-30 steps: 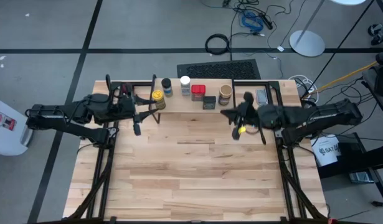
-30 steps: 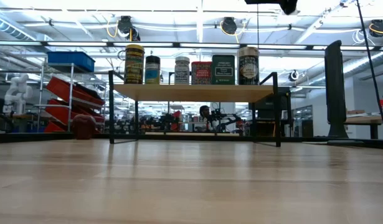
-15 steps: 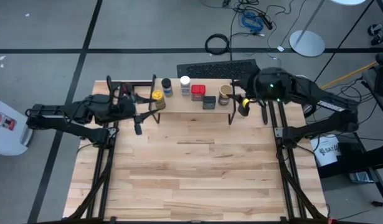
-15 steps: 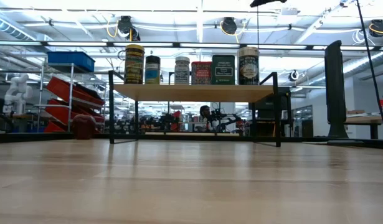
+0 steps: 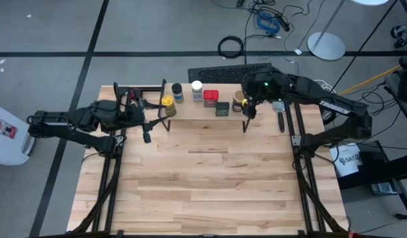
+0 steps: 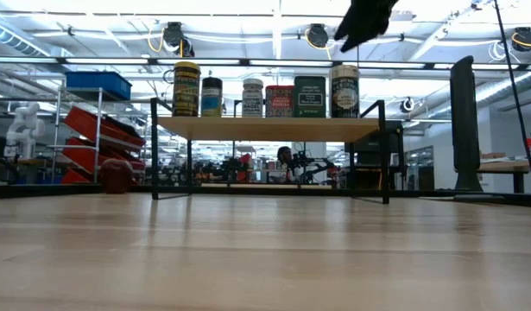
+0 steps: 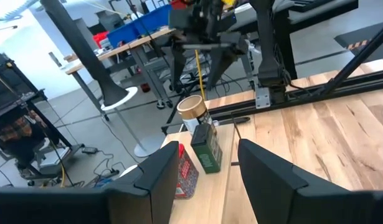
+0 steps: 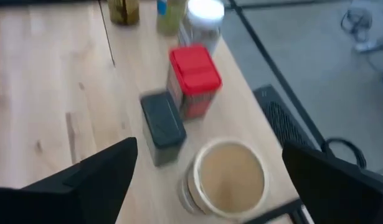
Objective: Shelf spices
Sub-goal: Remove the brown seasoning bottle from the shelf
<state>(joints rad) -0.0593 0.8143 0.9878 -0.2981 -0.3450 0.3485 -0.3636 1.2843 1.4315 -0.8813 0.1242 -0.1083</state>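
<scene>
The shelf point(image 6: 269, 129) stands at the table's far edge on thin black legs. Several spices stand in a row on its plank: a yellow-topped jar point(image 5: 167, 102), a dark jar point(image 5: 177, 91), a white-capped jar point(image 5: 196, 89), a red tin point(image 8: 194, 78), a dark tin point(image 8: 163, 127) and a tan-topped jar point(image 8: 228, 177). My right gripper point(image 8: 210, 165) hovers open above the tan-topped jar point(image 6: 344, 91) at the shelf's right end, one finger on either side, clear of it. My left gripper point(image 5: 147, 127) waits open near the shelf's left end, with nothing between its fingers point(image 7: 155, 177).
A small dark-red round object point(image 6: 116, 175) lies on the table by the shelf's left legs. A black mat point(image 5: 233, 73) and cables lie on the floor beyond the far edge. The wooden tabletop point(image 5: 210, 178) in front of the shelf is bare.
My right gripper has swung from the table's right side toward the far edge, to just above the shelf's right end. It has tipped downward and opened wide. The spices and my left arm have kept their places.
</scene>
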